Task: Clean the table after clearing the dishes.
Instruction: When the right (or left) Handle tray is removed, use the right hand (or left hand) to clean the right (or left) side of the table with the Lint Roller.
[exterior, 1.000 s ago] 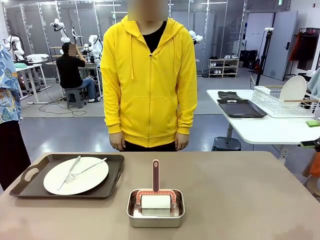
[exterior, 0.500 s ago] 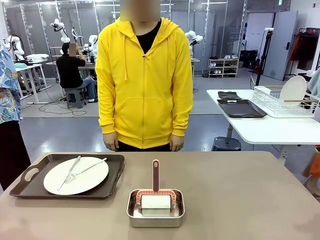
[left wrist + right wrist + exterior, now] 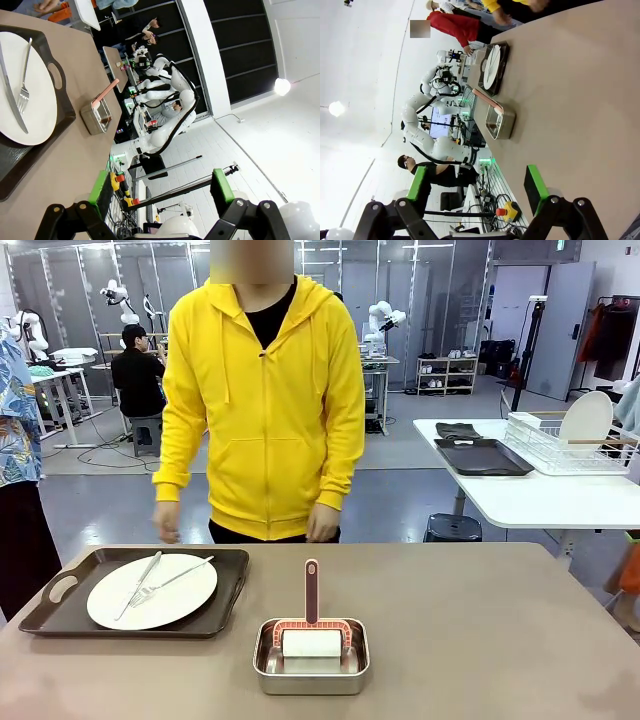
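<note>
I saw left gripper [image 3: 161, 186] spread wide, nothing between green pads. Right gripper [image 3: 476, 186] wide too, nothing held. Both up in air, touching nothing. Brown tray [image 3: 232, 590] sat on table [image 3: 480, 620], at 10 o'clock from steel pan [image 3: 310, 678]. White plate [image 3: 185, 598] lay in tray, fork [image 3: 172, 579] and knife [image 3: 138, 585] on top. Roller [image 3: 311, 643] lay in pan, pink handle pointing to 12 o'clock. Person [image 3: 265, 400] in yellow hoodie stood at 12 o'clock side, hands off table.
</note>
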Motion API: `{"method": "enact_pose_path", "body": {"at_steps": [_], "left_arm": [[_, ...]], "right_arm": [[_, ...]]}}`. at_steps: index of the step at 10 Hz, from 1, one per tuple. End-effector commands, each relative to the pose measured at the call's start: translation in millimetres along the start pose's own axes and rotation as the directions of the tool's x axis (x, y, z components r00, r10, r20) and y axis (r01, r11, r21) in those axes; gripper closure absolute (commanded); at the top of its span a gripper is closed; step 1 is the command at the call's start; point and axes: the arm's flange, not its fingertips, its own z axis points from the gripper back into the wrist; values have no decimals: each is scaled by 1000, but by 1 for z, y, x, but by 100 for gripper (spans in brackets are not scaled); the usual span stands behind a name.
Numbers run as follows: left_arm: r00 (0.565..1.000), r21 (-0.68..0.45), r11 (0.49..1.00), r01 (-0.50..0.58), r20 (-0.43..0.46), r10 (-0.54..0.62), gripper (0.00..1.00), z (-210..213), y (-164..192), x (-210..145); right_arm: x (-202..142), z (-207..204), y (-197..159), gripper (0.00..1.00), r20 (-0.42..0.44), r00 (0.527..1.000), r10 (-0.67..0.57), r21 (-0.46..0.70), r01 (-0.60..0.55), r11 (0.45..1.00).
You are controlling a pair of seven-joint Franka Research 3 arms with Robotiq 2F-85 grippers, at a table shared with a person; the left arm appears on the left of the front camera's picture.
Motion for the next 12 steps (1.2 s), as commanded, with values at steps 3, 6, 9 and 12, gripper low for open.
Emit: {"method": "enact_pose_path", "body": {"at_steps": [3, 6, 9, 12], "left_arm": [[1000, 10, 1000, 17, 13, -17, 0, -2, -5, -4], [1000, 10, 1000, 17, 13, -17, 0, -2, -5, -4], [1000, 10, 1000, 17, 13, -17, 0, -2, -5, -4], [1000, 10, 1000, 17, 13, -17, 0, -2, -5, -4]], "right_arm": [[-7, -5, 4, 4, -3, 1000, -6, -1, 6, 1000], [-7, -5, 4, 4, -3, 1000, -6, -1, 6, 1000], [-7, -5, 4, 4, -3, 1000, -6, -1, 6, 1000], [-7, -5, 4, 4, -3, 1000, -6, -1, 6, 1000]]}}
